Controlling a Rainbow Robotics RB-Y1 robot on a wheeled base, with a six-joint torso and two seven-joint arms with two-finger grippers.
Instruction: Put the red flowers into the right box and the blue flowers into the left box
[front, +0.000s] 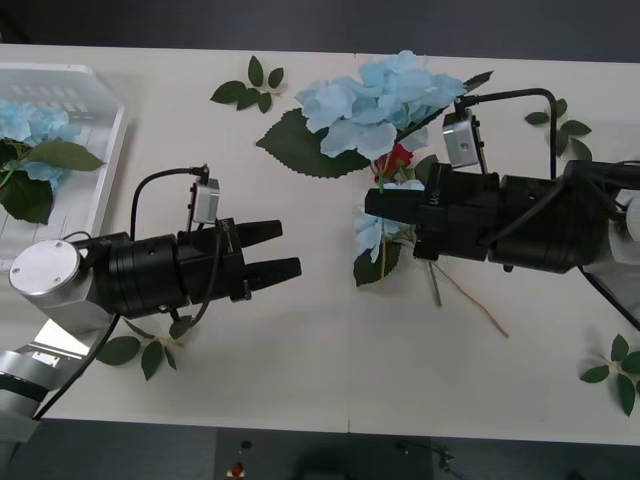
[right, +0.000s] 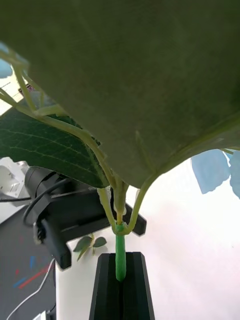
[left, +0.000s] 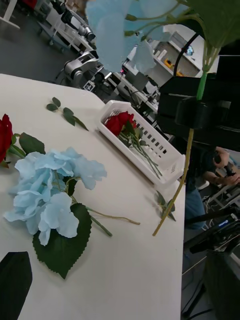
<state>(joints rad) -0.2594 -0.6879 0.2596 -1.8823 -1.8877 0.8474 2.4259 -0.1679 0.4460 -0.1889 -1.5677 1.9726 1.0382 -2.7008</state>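
A blue flower (right: 120, 100) is pinched by its green stem in the right claw (front: 372, 205), whose black fingers are pressed together on it; in the right wrist view the stem stands between the two fingers under a big leaf. In the front view its large blue head shows just beyond that claw, right of the bench's (front: 300, 370) middle, and the thin stem hangs down. In the left wrist view the held flower hangs clear above the bench.

Another blue flower with a big leaf lies on the bench under the right claw, and a red flower (front: 398, 158) sits at its far edge, just beside the right claw.

The left box (front: 105, 160) stands at the far left of the bench, with more blue flowers (front: 25, 125) and leaves in it. The right box (left: 165, 155) shows in the left wrist view, with red flowers (left: 120, 122) lying inside.

The left claw (front: 290, 250) hovers over the near left of the bench, its fingers spread and holding nothing.

Loose leaf sprigs (front: 250, 88) lie scattered about the bench.
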